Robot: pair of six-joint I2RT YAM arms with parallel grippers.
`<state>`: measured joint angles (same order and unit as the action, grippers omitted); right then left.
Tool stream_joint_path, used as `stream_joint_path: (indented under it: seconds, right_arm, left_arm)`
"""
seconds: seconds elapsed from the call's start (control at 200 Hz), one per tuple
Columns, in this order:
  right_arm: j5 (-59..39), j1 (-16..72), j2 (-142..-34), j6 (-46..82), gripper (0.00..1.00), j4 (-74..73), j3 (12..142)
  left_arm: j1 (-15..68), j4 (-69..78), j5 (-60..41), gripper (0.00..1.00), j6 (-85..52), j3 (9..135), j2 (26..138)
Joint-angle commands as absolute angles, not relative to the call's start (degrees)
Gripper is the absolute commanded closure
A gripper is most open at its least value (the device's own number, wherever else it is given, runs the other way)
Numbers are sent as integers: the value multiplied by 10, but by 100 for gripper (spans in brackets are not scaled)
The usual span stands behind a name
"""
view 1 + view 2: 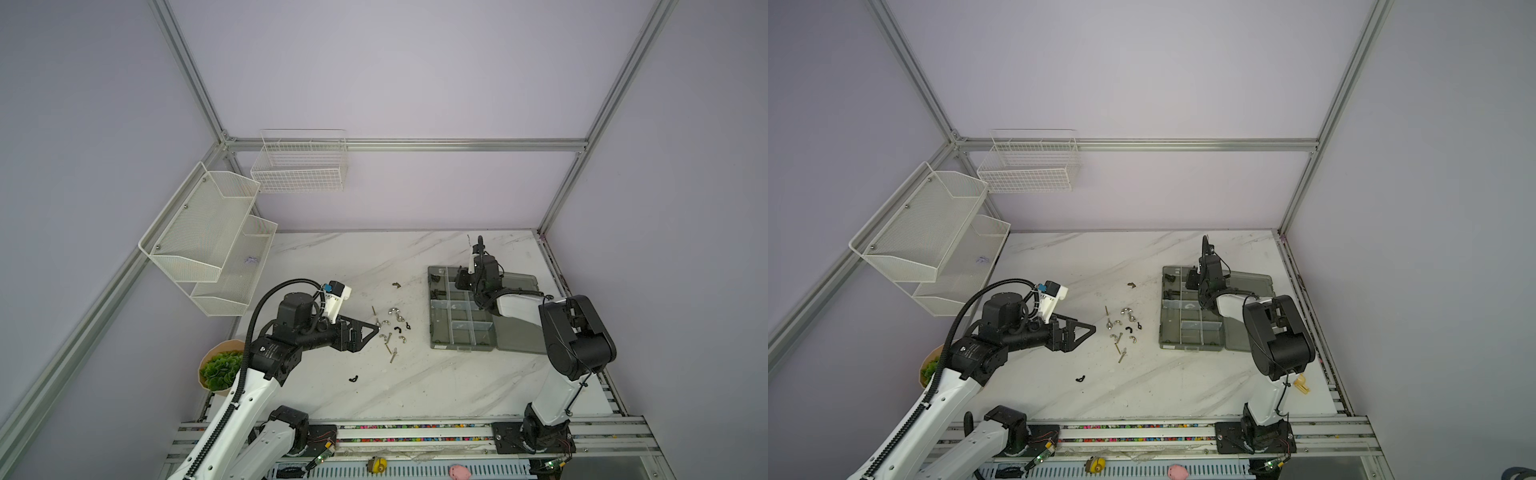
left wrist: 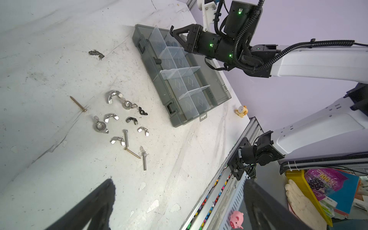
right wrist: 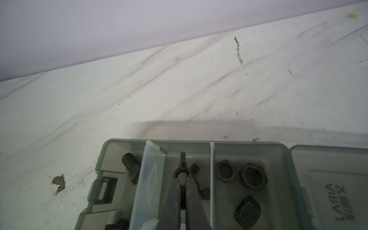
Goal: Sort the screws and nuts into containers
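- Over the far end of the smoky-grey translucent plastic organizer box [image 2: 159,83], the right gripper [image 3: 184,179] was clenched on a tiny black wing nut [image 3: 182,162]. It pinched the ring, and one wing stuck out past the tips.
- That nut hung inside the middle end compartment, just above a second black wing nut [image 3: 195,168] lying on the floor there. A hard drop could have bounced either one out.
- A clear plastic divider [image 3: 149,179] stood just beside the jaws, with a short black hex-head bolt [image 3: 130,165] beyond it. A sideways flick on release could have sent the nut over among the bolts, mis-sorted.
- The black hex nuts [image 3: 226,171] lay across the other divider, an equally near wrong landing.
- Fingers lifted askew could have snagged the divider and pulled it up, if it sat loose in its slots.
- The left gripper [image 2: 179,189] hovered with jaws spread wide and empty near the unsorted parts on the white marbled tabletop [image 2: 59,59]: shiny silver wing nuts [image 2: 113,96], brass-coloured screws [image 2: 78,103] and silver screws [image 2: 125,137].
- A careless descent could have scattered them, and screws lying end to end risked a double pick.
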<state>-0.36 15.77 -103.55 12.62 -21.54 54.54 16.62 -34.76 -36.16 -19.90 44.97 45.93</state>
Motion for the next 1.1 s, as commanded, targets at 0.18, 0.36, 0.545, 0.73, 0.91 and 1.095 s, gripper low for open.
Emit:
stream_joint_path:
  seconds: [0.18, 0.36, 0.545, 0.73, 0.91, 1.095]
  right_arm:
    - [-47, 147, -1045, 132, 89, -214, 563]
    - [-50, 146, -1029, 129, 79, -219, 559]
    - [-68, 145, -997, 128, 69, -246, 534]
    - [-114, 146, -937, 145, 60, -311, 477]
    - [-178, 161, -922, 155, 59, -356, 452]
    - [-121, 252, -903, 87, 59, -333, 455]
  left_arm:
    - [163, -333, -358, 0, -185, 430, 461]
    - [163, -333, -352, 0, -183, 431, 458]
    - [163, -336, -347, 0, -181, 432, 462]
    - [163, -341, -338, 0, -181, 434, 463]
    - [164, -343, -310, 0, -185, 432, 449]
    - [164, -345, -304, 0, -190, 432, 443]
